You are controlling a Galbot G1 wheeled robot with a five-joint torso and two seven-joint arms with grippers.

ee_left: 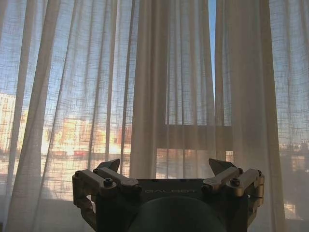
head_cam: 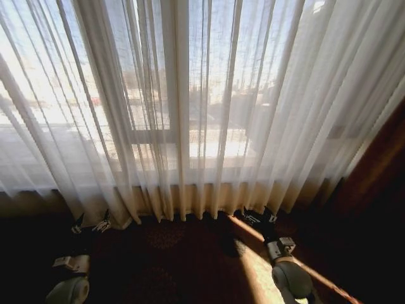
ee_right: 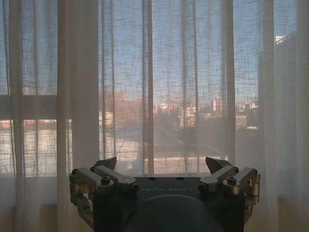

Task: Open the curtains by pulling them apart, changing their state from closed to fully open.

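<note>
The curtains [head_cam: 209,101] hang shut across the window, sheer cream panels with many vertical pleats reaching the floor. A thin slit of sky shows between two panels [ee_left: 211,58] in the left wrist view. My left gripper [head_cam: 88,225] is low at the left, just in front of the hem, open with nothing between its fingers [ee_left: 108,166]. My right gripper [head_cam: 256,217] is low at the right centre, close to the hem, also open and holding nothing, fingers [ee_right: 216,164] spread before the fabric [ee_right: 149,87].
Dark patterned carpet [head_cam: 171,259] lies below the hem, with a streak of sunlight [head_cam: 266,259] across it. A dark window frame bar [head_cam: 149,136] shows through the fabric. A dark wall or furniture edge [head_cam: 380,171] stands at the right.
</note>
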